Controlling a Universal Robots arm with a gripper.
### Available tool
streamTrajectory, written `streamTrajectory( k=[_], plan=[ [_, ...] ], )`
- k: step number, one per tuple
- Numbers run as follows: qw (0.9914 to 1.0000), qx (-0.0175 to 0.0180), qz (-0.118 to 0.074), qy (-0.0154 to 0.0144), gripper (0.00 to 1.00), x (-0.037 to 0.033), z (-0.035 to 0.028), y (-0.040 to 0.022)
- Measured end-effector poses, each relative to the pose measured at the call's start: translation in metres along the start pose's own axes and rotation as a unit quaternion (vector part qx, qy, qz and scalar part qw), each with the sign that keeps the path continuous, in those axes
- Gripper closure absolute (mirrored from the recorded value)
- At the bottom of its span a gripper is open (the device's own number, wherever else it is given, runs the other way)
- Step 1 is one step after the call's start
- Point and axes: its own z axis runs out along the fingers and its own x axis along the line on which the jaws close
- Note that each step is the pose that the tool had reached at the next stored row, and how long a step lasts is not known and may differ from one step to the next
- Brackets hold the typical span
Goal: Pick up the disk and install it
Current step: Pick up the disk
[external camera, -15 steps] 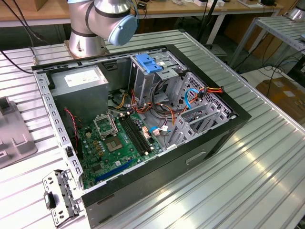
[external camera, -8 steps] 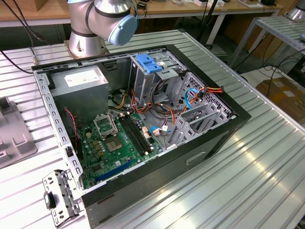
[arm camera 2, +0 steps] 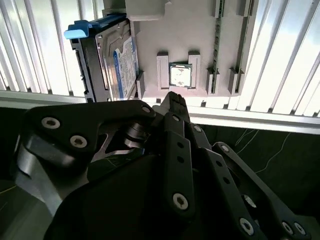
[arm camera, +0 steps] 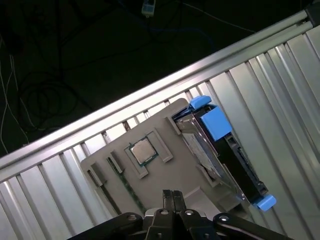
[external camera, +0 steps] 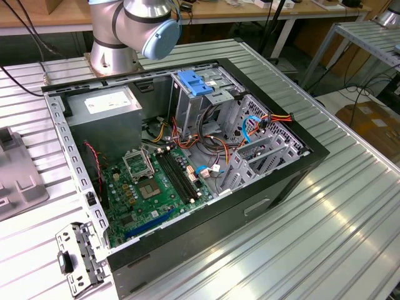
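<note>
In both wrist views the black metal gripper (arm camera: 172, 194) (arm camera 2: 172, 98) is nearest. Its two fingertips are pressed together and nothing is between them. Beyond it lies a flat grey plastic tray (arm camera: 165, 177) with a small square silver processor chip (arm camera: 142, 151) in one pocket. At the tray's side the disk (arm camera: 202, 150), a silver hard drive with blue plastic rails, stands on its edge, apart from the gripper. The second wrist view shows its white-and-blue label (arm camera 2: 122, 65). The tray rests on the ribbed aluminium table (arm camera: 280, 75). The exterior view shows the open black computer case (external camera: 187, 240) with a green motherboard (external camera: 150, 187), and the silver arm base (external camera: 112, 56) behind it.
</note>
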Motion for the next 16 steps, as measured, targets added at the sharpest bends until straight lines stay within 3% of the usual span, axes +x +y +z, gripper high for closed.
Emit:
streamTrajectory(
  k=[9,16],
  plan=[
    [0.99884,-0.0012,-0.048,0.002,0.89,0.0,0.0,0.0],
    [0.99629,-0.0021,-0.086,0.0036,0.89,0.0,0.0,0.0]
  ],
)
